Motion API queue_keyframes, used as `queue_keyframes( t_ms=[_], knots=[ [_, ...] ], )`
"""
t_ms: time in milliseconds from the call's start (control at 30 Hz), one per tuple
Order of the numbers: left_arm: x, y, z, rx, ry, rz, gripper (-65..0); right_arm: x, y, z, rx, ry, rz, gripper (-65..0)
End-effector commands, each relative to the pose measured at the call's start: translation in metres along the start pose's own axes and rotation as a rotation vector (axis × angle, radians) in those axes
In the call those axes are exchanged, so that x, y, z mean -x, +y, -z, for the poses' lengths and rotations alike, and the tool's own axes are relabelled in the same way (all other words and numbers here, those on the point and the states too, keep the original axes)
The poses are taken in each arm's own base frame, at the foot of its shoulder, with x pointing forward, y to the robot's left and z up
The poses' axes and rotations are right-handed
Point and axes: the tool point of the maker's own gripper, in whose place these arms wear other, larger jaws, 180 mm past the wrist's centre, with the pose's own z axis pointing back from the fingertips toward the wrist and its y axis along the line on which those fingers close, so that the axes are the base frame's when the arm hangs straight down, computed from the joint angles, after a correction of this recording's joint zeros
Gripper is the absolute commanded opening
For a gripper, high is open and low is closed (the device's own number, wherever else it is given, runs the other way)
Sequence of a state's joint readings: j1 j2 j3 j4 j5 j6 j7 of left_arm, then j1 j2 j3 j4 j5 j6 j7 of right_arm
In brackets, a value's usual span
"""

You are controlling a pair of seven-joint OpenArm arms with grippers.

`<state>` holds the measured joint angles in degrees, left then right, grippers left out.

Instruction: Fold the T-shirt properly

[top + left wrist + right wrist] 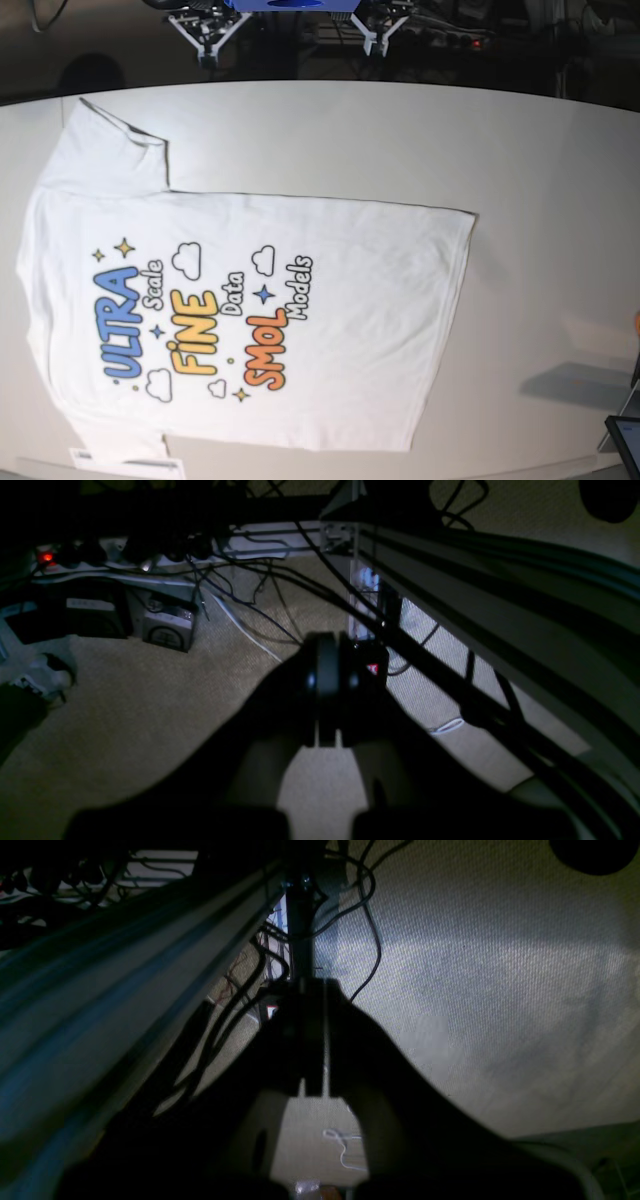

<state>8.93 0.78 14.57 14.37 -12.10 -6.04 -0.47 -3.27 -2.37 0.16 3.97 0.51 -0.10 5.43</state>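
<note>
T-shirt flat, print up, on the white table.
Left gripper and right gripper are both closed, empty, over carpet.

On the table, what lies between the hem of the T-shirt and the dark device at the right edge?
Only bare white table and a grey shadow on it lie between the T-shirt and the dark device, as the base view shows.

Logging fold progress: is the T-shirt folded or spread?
Spread. The T-shirt lies flat on the table, print up, both sleeves out, no folds.
</note>
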Motion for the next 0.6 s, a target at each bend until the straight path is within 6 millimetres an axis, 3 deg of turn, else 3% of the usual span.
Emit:
queue_keyframes(
  t_ms=[0, 200, 367, 433, 567],
  knots=[
    [0.004, -0.002, -0.001, 0.004, 0.003, -0.002, -65.0, 0.004, 0.000, 0.000, 0.002, 0.003, 0.005, -65.0],
    [0.008, 0.011, -0.005, -0.014, -0.024, 0.008, -65.0, 0.010, -0.018, -0.001, 0.031, 0.014, 0.005, -65.0],
    [0.012, 0.040, -0.027, -0.045, -0.131, 0.045, -65.0, 0.038, -0.031, -0.009, 0.053, 0.001, 0.001, -65.0],
    [0.012, 0.047, -0.038, -0.051, -0.169, 0.065, -65.0, 0.039, -0.037, -0.016, 0.067, -0.052, 0.005, -65.0],
    [0.008, 0.052, -0.057, -0.049, -0.229, 0.096, -65.0, 0.037, -0.078, -0.043, 0.164, -0.115, 0.134, -65.0]
  ],
)
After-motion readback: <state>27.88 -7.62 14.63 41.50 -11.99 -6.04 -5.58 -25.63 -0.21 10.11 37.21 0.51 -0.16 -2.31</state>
